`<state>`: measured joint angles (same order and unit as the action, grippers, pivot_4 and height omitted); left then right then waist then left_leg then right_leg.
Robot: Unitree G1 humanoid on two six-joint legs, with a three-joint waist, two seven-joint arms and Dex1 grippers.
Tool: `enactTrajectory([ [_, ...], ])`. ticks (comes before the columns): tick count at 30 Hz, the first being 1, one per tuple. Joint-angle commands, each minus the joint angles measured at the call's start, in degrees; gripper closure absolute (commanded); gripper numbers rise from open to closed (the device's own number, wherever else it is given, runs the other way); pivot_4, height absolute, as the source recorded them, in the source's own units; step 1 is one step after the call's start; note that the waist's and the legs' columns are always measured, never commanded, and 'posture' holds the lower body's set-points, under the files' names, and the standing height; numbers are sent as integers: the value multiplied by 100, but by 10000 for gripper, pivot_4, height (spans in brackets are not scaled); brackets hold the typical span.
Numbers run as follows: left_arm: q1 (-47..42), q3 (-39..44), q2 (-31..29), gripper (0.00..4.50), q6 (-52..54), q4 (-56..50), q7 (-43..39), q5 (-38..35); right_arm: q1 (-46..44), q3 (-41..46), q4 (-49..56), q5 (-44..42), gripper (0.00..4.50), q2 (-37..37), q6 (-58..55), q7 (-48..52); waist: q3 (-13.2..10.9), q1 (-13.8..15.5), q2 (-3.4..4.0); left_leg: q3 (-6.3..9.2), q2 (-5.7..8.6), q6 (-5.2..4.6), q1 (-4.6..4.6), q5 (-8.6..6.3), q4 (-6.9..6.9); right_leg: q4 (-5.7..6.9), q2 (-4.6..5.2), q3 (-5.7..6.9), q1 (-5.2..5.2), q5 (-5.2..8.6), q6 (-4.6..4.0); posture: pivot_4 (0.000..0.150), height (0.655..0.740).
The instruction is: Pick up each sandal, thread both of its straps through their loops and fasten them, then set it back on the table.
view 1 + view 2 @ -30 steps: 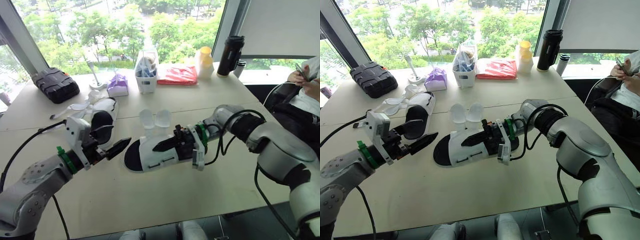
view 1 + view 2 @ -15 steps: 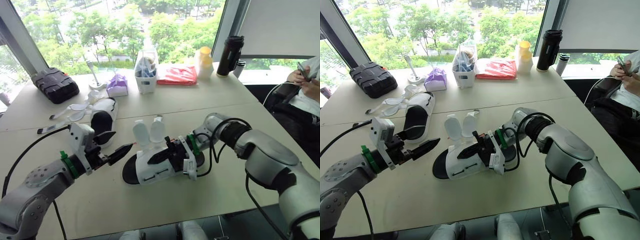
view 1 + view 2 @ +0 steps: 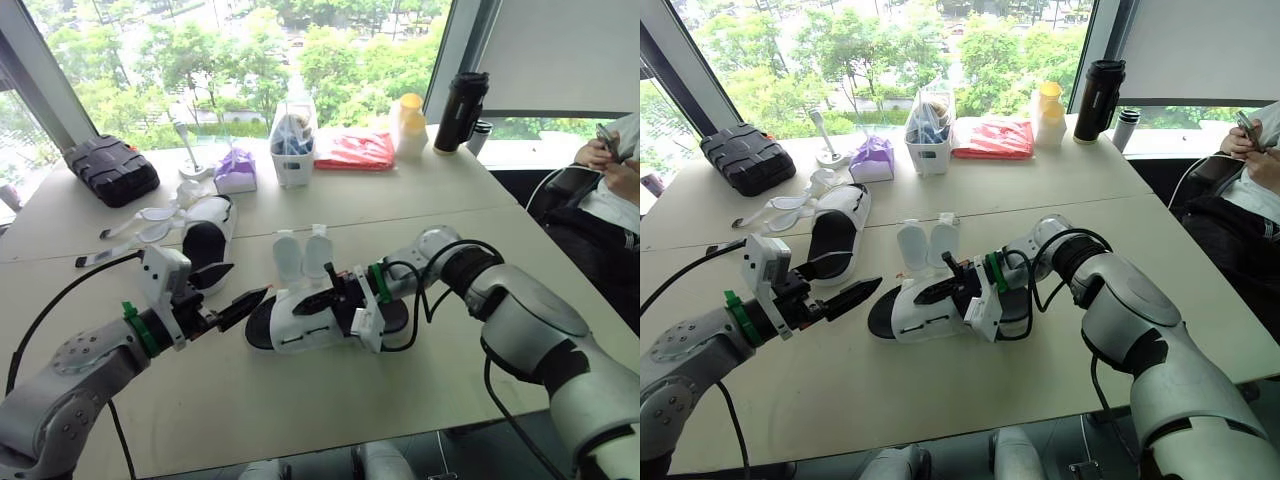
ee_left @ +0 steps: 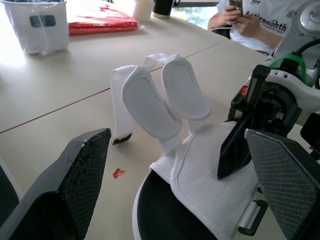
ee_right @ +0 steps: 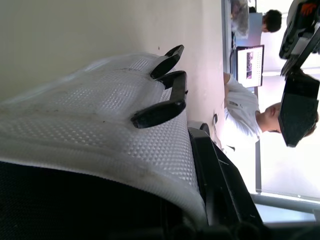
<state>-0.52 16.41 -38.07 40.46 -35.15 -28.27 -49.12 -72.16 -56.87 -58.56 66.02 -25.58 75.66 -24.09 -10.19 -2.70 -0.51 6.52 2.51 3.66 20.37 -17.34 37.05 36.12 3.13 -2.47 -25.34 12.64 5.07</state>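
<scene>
- Centrally on the pale surface is a white sandal with a black footbed, its toe pointing to 9 o'clock; whether its sole rests fully flat I cannot tell.
- Its two white straps stand up unfastened on its 12 o'clock side, and the black loops sit empty on the mesh upper.
- The right hand reaches in from 3 o'clock, clamped on that mesh upper.
- The left hand hovers just off the toe at 9 o'clock, its fingers spread wide and holding nothing.
- A second sandal lies at 10 o'clock from the first, apart from both hands.
- Along the far edge at 12 o'clock stand a black case, a white bin, a red pouch and a dark tumbler.
</scene>
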Motion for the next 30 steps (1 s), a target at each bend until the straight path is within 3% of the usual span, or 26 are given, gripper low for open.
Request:
enactTrajectory([
  [1, -75, -19, -28, 0, -59, -199, -13, 17, -164, 244, -133, -189, 44536, 80, -95, 123, 0, -3, 0, 0, 0, 0, 0, 0, 0, 0, 0, 0, 0, 0, 0, 1500, 7400],
  [5, 29, -98, -86, 0, 15, -256, -66, 23, -63, 230, -139, -148, 44536, 116, 17, 258, 0, -3, 0, 0, -1, 0, -1, 0, 0, 1, -1, 0, 0, 0, 0, 1500, 7400],
  [8, 230, -236, -218, 0, -36, -308, -155, 303, -14, 332, -365, -439, 35470, 152, 190, 677, 0, -11, 0, -1, -1, 0, -2, 0, 0, 2, -2, -1, 0, 0, 0, 1500, 7400],
  [11, 325, -287, -245, 0, -129, -306, -229, 455, 38, 510, -572, -874, 20714, 155, 299, 1161, 0, -16, 0, -1, -6, -2, -3, -1, 0, 1, -8, -2, 0, 0, -1, 1500, 7400],
  [15, 507, -291, -269, 0, -367, -255, -460, 716, 236, 964, -769, -2080, 1658, 7, 516, 2278, 0, -16, 0, -1, -10, -5, -3, -3, 1, -1, -9, -2, 4, -1, -2, 1500, 7400],
  [20, 549, -257, -310, 0, -701, 71, -837, 991, 675, 1222, -551, -4274, 719, -348, 108, 4893, 0, -2, 0, -1, -13, -8, -9, -4, 3, -4, -11, -1, 16, -2, -2, 1500, 7400],
  [23, 480, -279, -410, 0, -926, 451, -1251, 1126, 1493, 1378, 1370, -6429, 719, -1241, -1824, 7149, 0, 31, 1, 3, -17, -16, -14, -9, 8, -8, -11, 1, 28, -2, -2, 1500, 7400],
  [25, 408, -326, -448, 0, -1102, 744, -1498, 1243, 1944, 1714, 2627, -7319, 719, -1742, -3263, 7955, -2, 43, 5, 13, -24, -21, -11, -12, 13, -13, -9, 9, 35, -1, -2, 1500, 7400],
  [28, 292, -480, -547, 8397, -1421, 1146, -1952, 1453, 2452, 2253, 3945, -7994, 0, -2256, -4948, 8447, -4, 32, 8, 10, -22, -25, -14, -14, 14, -13, -5, 11, 37, -1, -3, 1500, 7400],
  [30, 180, -627, -595, 18153, -1618, 1410, -2226, 1621, 2710, 2663, 4537, -8333, 0, -2388, -5873, 8518, -5, 8, 10, 6, -23, -28, -18, -16, 13, -13, -12, 11, 36, -1, -3, 1500, 7400],
])
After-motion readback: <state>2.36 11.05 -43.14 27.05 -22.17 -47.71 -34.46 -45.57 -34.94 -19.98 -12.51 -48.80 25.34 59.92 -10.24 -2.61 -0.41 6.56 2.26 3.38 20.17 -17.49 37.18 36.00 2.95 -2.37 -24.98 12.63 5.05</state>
